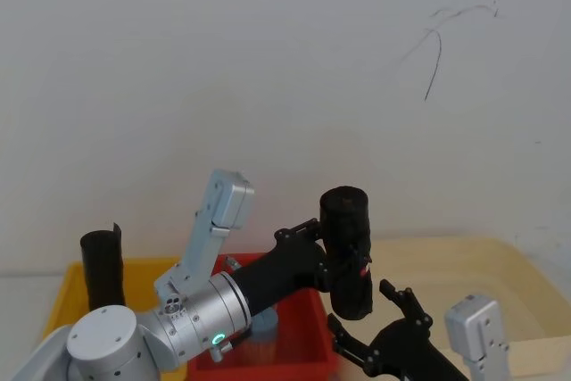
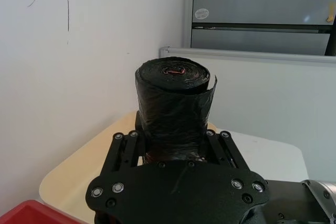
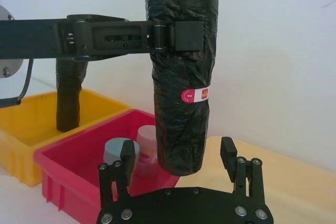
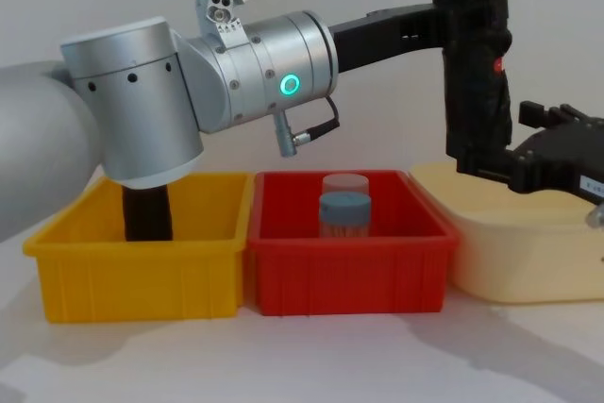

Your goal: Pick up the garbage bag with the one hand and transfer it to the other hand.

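Over the cream tub's (image 4: 528, 261) left edge, the left hand (image 3: 177, 36) clamps the upright garbage bag (image 3: 181, 82), its lower end just above the splayed right hand (image 3: 177, 153).

The head camera is looking forward and down, seeing the garbage bag (image 1: 346, 238) at five o'clock. The chest camera is facing forward from lower down, showing it side-on at two o'clock and the red bin (image 4: 344, 276) at six. Both wrist cameras are viewing the bag closely, and the right one is also sharing the red bin.
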